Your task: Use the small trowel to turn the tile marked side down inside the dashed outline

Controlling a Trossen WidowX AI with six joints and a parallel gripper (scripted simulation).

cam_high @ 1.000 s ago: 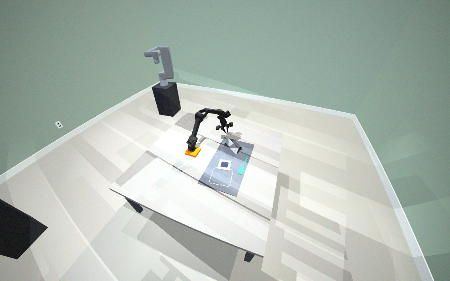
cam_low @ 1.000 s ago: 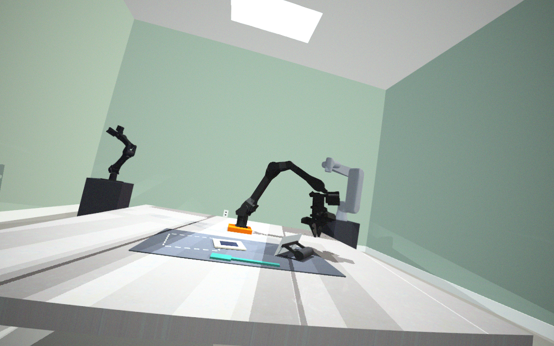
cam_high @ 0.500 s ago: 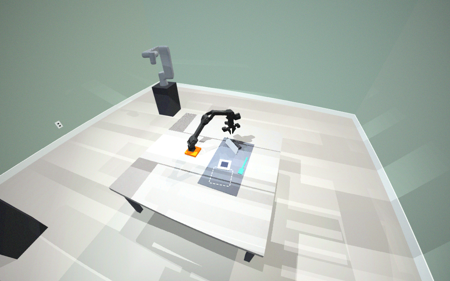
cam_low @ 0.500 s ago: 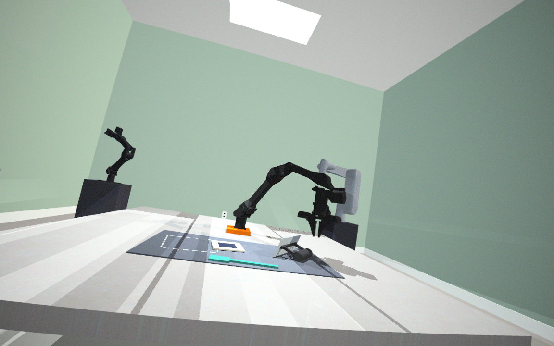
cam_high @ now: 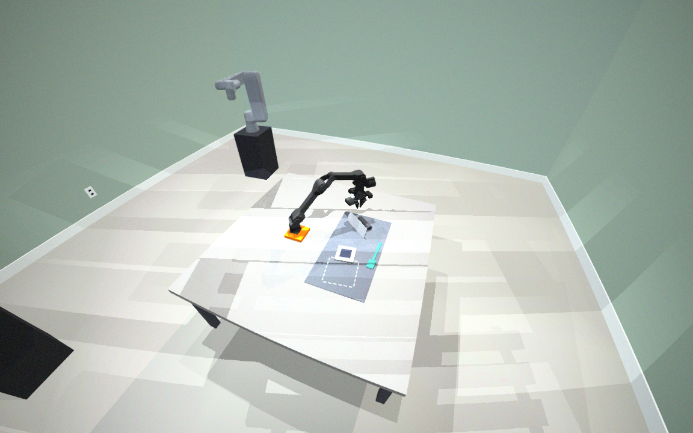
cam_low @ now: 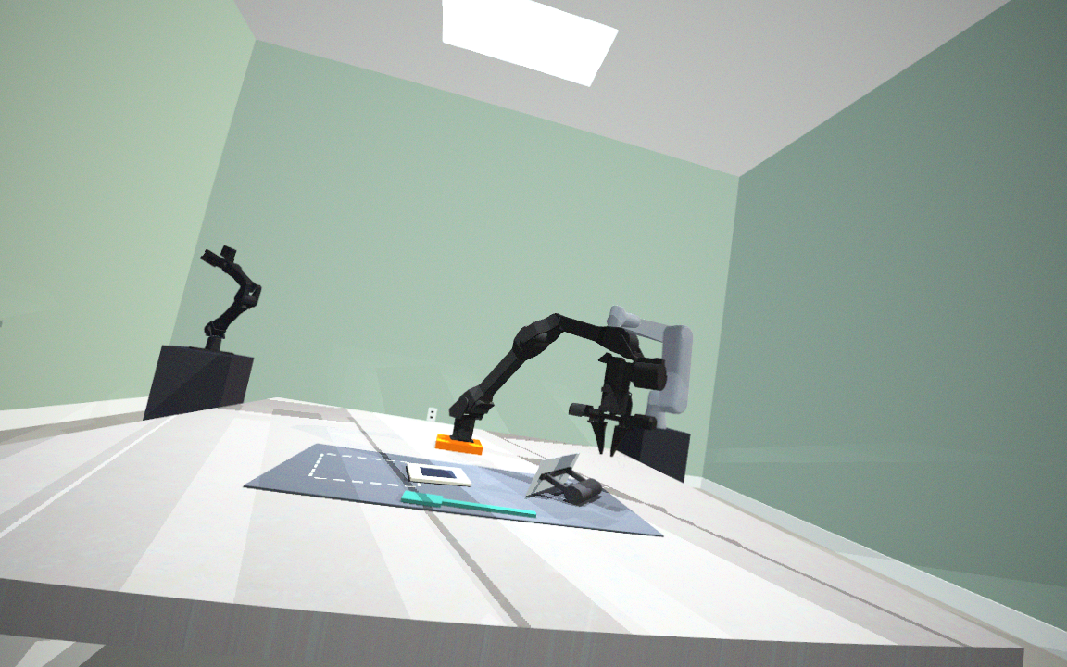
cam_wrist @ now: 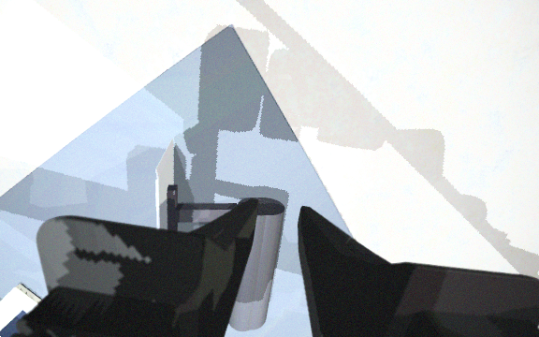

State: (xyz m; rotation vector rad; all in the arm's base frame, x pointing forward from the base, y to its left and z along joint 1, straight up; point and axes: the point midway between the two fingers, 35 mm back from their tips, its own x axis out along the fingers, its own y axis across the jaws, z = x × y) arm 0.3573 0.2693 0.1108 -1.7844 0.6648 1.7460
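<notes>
The tile lies flat on the mat, its dark blue marked side up. It is at the edge of the dashed outline, mostly outside it. The small trowel rests at the mat's far end, its pale blade tilted up and its dark thick handle beside it. My gripper points down above the trowel's end of the mat. It is slightly open with nothing between its fingers. In the wrist view, the left finger hides part of the handle.
A teal spatula-like tool lies on the mat near its edge, beside the tile. The arm's orange base stands on the table. A grey arm and another black arm stand on pedestals in the background.
</notes>
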